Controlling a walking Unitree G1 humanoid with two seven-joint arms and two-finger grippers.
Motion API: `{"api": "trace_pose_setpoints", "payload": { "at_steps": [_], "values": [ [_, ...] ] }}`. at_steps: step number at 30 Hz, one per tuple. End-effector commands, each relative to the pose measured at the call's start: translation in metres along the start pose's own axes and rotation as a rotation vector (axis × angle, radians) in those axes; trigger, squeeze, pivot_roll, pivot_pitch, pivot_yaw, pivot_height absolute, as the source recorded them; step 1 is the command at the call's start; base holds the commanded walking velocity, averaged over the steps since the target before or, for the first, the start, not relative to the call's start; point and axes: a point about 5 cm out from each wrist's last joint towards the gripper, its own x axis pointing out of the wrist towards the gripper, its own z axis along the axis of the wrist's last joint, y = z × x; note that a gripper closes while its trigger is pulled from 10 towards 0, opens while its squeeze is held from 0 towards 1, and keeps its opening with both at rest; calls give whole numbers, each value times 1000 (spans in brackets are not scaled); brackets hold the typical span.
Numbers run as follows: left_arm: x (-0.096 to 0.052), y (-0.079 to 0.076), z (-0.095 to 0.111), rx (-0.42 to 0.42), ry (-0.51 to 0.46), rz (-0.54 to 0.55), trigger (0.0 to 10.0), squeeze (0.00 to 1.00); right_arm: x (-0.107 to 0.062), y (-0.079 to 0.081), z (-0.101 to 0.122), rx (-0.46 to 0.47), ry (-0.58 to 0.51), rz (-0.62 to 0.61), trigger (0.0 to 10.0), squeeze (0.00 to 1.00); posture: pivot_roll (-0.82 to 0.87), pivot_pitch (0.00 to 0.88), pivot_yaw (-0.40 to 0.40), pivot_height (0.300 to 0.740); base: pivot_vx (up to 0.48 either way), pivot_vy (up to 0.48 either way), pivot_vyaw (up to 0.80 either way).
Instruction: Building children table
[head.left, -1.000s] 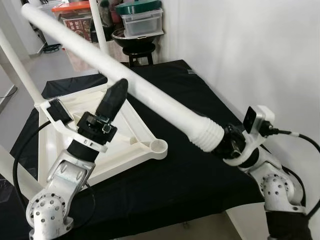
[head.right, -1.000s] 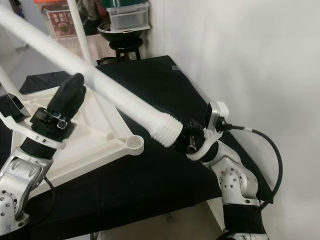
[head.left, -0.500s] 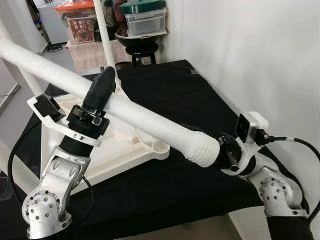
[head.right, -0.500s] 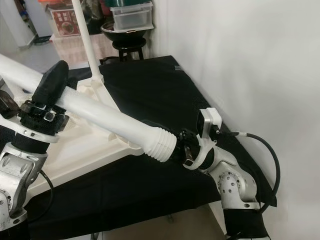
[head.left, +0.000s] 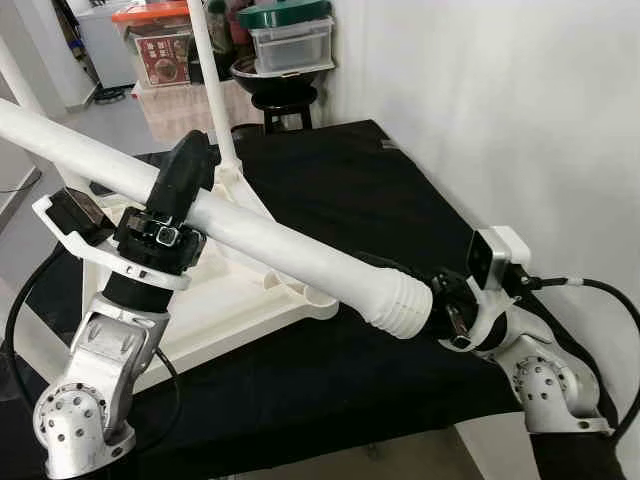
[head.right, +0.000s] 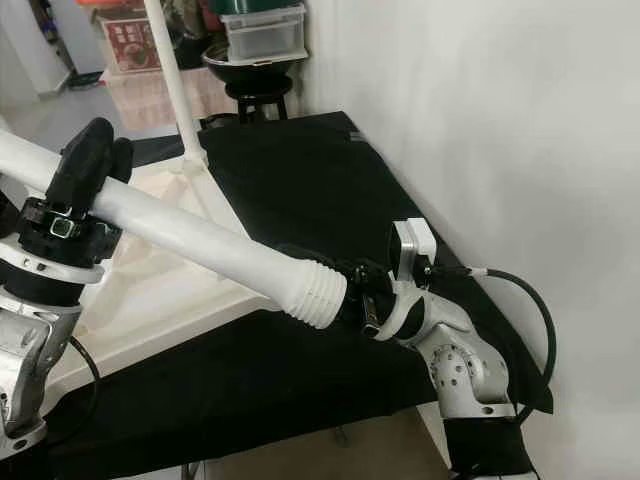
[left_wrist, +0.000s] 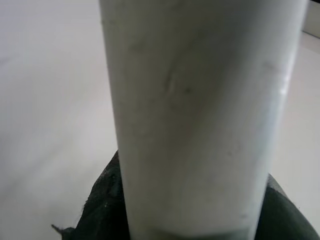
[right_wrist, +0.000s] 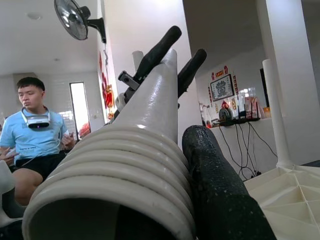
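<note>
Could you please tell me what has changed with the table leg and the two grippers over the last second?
The white table leg has tipped down a little but still slants up to the left, and the left gripper has closed around its shaft. The right gripper keeps hold of the ribbed end, now lower. The upturned tabletop stays on the black cloth.

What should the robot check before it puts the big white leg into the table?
1. Right gripper holds the ribbed end of the white leg: ok.
2. Left gripper clamps the leg mid-length: ok.
3. Free corner socket on the upturned tabletop is open: ok.
4. Ribbed end lined up with that socket: not ok, it lies past it, at a slant.
5. Tabletop rests flat on the black cloth: ok.
6. Socket thread clean: cannot tell.
</note>
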Motion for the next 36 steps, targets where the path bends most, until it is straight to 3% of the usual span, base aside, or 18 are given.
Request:
{"api": "trace_pose_setpoints", "payload": {
  "at_steps": [1,3,4,16,21,22,26,29,33,35,36],
  "values": [
    [0,-4,14,11,-68,-22,0,0,-5,-6,-3,1,17,-75,10000,24,-70,3,36,740,0,0,0],
    [1,-5,16,10,-74,-24,0,0,-5,-7,-3,7,16,-80,10000,24,-70,3,36,740,0,0,0],
    [2,-7,20,16,-91,-33,0,0,-6,-10,-3,17,23,-112,10000,1000,-73,2,33,740,0,0,0],
    [24,-36,70,101,-260,-173,0,0,-18,-16,-8,10,75,-184,10000,1000,-78,3,36,740,0,0,0],
    [38,-48,86,215,-289,-203,0,0,-30,-17,-14,-53,226,-215,10000,1000,-82,5,39,740,0,0,0],
    [40,-49,85,261,-269,-199,0,0,-32,-15,-14,-74,284,-196,10000,1000,-82,4,39,740,0,0,0],
    [42,-49,84,291,-254,-196,0,0,-33,-14,-14,-88,322,-184,10000,1000,-82,4,39,740,0,0,0],
    [48,-39,65,476,-109,-136,0,0,-44,-9,-19,-147,545,-131,10000,1000,-85,3,43,740,0,0,0],
    [49,-31,51,554,-21,-101,0,0,-47,-8,-16,-174,613,-113,10000,1000,-86,0,43,740,0,0,0],
    [49,-16,34,609,72,-50,0,0,-49,-7,-14,-209,678,-85,10000,1000,-87,0,44,740,0,0,0],
    [49,-16,34,609,72,-50,0,0,-49,-7,-14,-209,678,-85,10000,1000,-87,0,44,740,0,0,0]
  ]
}}
